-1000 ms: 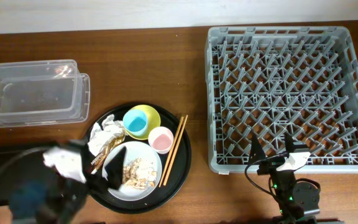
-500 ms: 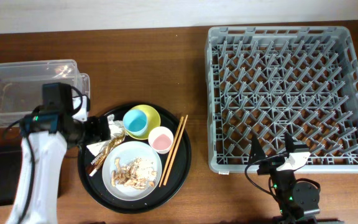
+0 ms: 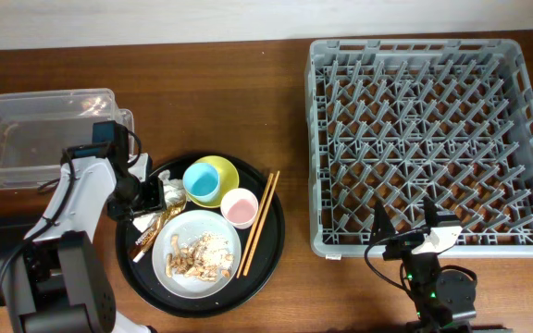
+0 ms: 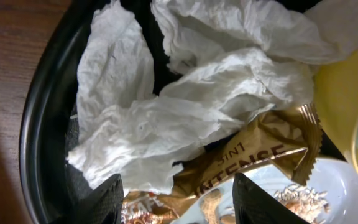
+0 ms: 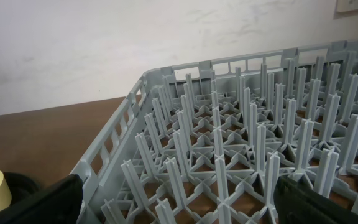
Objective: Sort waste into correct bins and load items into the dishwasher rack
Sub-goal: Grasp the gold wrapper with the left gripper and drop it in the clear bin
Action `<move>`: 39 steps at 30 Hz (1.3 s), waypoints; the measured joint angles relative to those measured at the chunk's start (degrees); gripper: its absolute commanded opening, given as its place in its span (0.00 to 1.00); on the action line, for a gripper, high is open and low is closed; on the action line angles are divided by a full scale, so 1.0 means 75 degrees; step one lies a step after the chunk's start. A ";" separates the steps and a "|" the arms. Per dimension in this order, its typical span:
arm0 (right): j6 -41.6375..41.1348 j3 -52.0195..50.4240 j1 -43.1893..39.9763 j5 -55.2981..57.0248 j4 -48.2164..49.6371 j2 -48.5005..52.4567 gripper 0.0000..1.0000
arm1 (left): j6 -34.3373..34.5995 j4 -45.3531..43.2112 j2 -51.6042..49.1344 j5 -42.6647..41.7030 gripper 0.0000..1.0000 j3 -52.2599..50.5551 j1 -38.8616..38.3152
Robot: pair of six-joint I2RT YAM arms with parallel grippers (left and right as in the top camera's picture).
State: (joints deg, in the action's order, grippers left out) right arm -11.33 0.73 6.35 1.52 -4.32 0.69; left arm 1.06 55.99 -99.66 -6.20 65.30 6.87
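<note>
The left arm bends down at the tray's (image 3: 271, 236) nine o'clock edge, the left end effector (image 3: 152, 193) half open and closing over the crumpled tissue (image 4: 166, 112) and brown wrapper (image 4: 260, 152) lying there; the right end effector (image 3: 405, 222) sits wide open at the rack's (image 3: 317, 139) six o'clock rim.

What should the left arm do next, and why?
Probably lower slightly and close on the brown wrapper. The left end effector is open just above the tray, with the tissue and the brown wrapper lying between its fingers, and nothing is gripped yet.
</note>
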 measured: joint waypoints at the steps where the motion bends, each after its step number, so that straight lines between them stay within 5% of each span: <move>1: 0.0000 0.0000 0.0000 0.0000 0.0000 0.0000 0.98 | -0.0003 -0.0073 0.0000 -0.0003 0.53 -0.0105 0.0000; 7: 0.0000 0.0000 0.0000 0.0000 0.0000 0.0000 0.98 | -0.0047 -0.0501 -0.0020 -0.0082 0.40 -0.0691 0.0000; 13: 0.0000 0.0000 0.0000 0.0000 0.0000 0.0000 0.98 | -0.0154 -0.0595 -0.0023 -0.0149 0.00 -0.0781 0.0000; 21: 0.0000 0.0000 0.0000 0.0000 0.0000 0.0000 0.98 | -0.0143 0.0219 -0.0029 -0.1329 0.00 -0.0487 0.0000; 30: 0.0000 0.0000 0.0000 0.0003 0.0000 0.0000 0.99 | -0.0134 0.1364 -0.0035 -0.1451 0.00 0.1816 0.0128; 33: 0.0000 0.0000 0.0000 0.0000 0.0000 0.0000 0.98 | 0.0216 0.0845 -0.0035 -0.1437 0.00 0.2634 0.0659; 37: 0.0000 0.0000 0.0000 0.0003 0.0000 0.0000 0.98 | 0.2165 -0.1399 -0.0035 -0.1437 0.01 0.3238 0.1839; 38: 0.0000 0.0000 0.0000 0.0000 0.0006 0.0000 0.98 | 0.2643 -0.1786 -0.0035 -0.1434 0.06 0.3235 0.2057; 39: -0.0003 0.0000 0.0000 0.0000 0.0000 0.0000 0.99 | 0.3564 -0.2620 -0.0044 -0.1416 0.33 0.3244 0.2436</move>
State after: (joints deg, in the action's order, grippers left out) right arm -11.35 0.73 6.35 1.52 -4.32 0.69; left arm 27.79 36.34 -99.98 -16.82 89.62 25.15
